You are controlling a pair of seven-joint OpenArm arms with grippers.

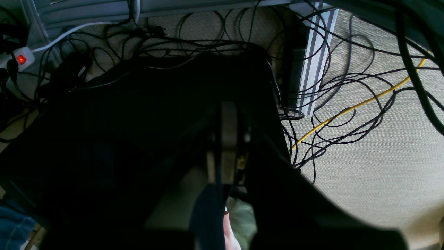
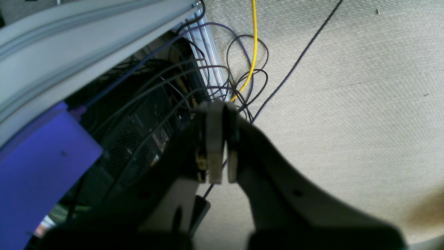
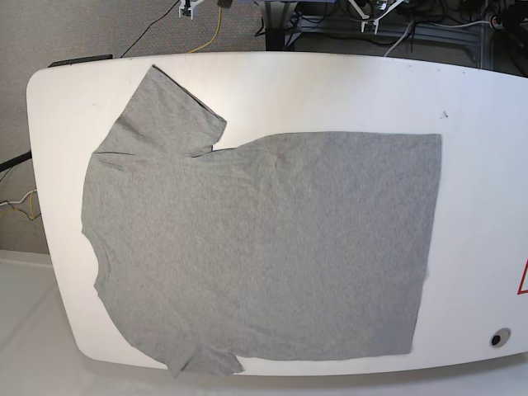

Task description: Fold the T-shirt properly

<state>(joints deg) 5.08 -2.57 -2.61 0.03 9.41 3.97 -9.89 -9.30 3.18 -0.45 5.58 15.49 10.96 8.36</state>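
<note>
The heather-grey T-shirt [image 3: 264,247] lies spread flat on the white table [image 3: 487,107] in the base view, collar toward the left and hem toward the right. One sleeve [image 3: 165,111] points to the far left corner; the other [image 3: 202,359] reaches the near edge. Parts of the arms show at the top edge of the base view. In the left wrist view my left gripper [image 1: 227,107] is shut with nothing in it, hanging over the carpeted floor. My right gripper [image 2: 219,106] is likewise shut and empty, above the floor beside the table frame.
Tangled black cables and a yellow cable [image 1: 364,102] cover the carpet below the grippers. A power strip with a red switch [image 1: 21,59] lies at the left. An aluminium frame rail [image 2: 86,45] and a computer case [image 2: 138,146] sit under the table.
</note>
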